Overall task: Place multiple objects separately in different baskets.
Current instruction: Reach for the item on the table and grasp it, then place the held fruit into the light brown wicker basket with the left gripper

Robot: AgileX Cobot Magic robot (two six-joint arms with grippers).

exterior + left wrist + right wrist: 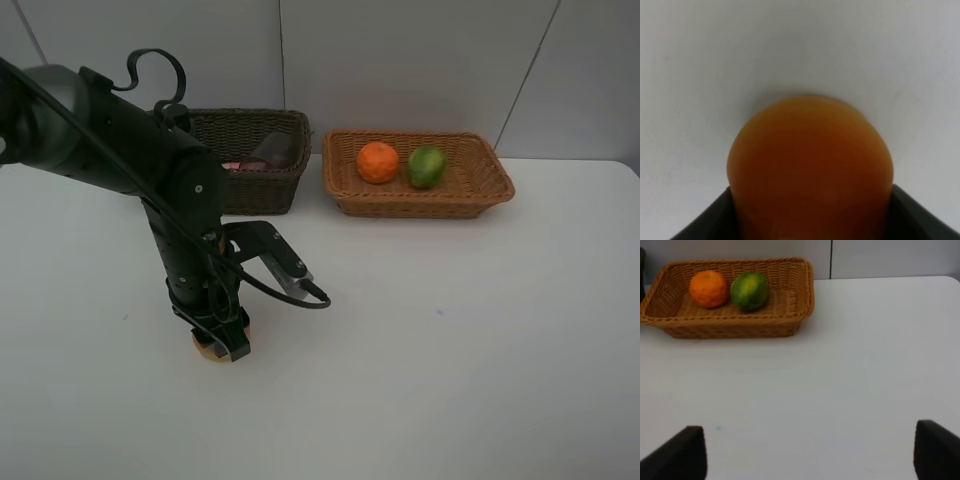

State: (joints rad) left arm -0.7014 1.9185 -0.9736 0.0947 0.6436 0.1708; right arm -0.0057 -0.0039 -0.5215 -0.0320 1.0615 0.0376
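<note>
Down at the near left of the table (450, 360), the left gripper (222, 342) straddles the peach-like fruit (810, 165), jaws either side, grip uncertain. Right gripper (810, 452) jaws stand apart. Orange (378, 162) and green fruit (426, 166) lie in the far tan basket (480, 190).

Two baskets stood side by side at the back of the surface (480, 340): the deeper basket (250, 165) on the left, the shallower basket (418, 172) on the right. In the shallower one the orange (377, 162) lay left of the round fruit (425, 166), just beside it. Well in front, on the left, the peach-like fruit (810, 165) sat on the surface under the left gripper (222, 340).
</note>
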